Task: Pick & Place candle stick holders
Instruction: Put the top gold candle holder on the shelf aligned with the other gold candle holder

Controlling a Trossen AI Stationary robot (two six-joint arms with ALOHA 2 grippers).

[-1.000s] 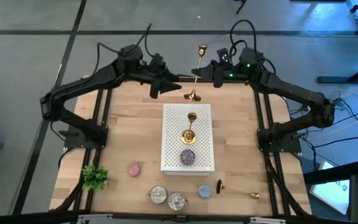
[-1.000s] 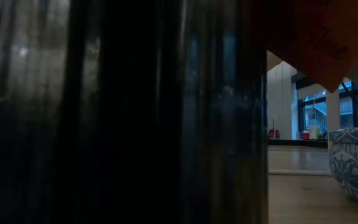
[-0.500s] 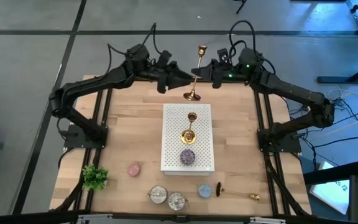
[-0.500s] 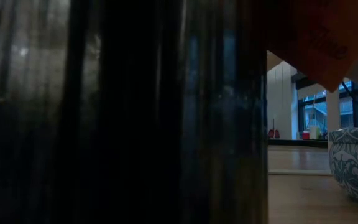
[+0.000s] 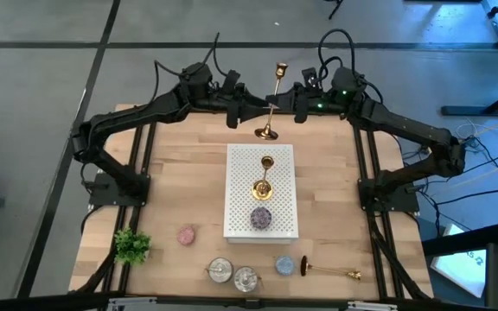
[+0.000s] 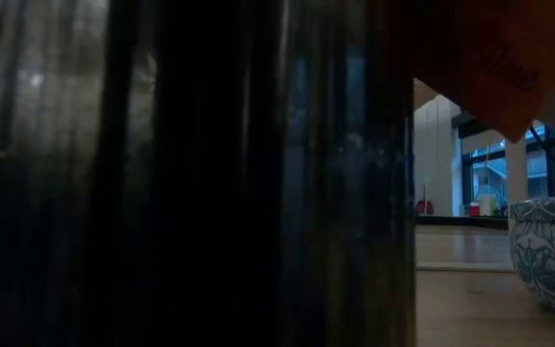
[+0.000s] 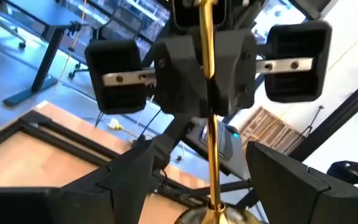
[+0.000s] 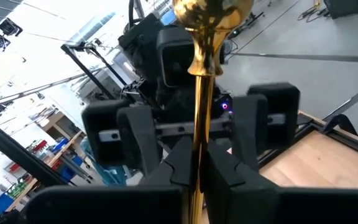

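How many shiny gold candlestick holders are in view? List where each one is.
3. One gold candlestick holder is held aloft by the right gripper at the table's far edge; one stands on the white perforated board; one lies near the blue disc.

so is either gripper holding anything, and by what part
The right gripper holds a gold candlestick by its thin stem. The left gripper is open beside it, holding nothing.

Wooden table, white perforated tray at centre with a purple disc on it, small green plant at one corner, pink disc, two squat silvery pots (side by side), blue disc, patterned bowl in the low view.
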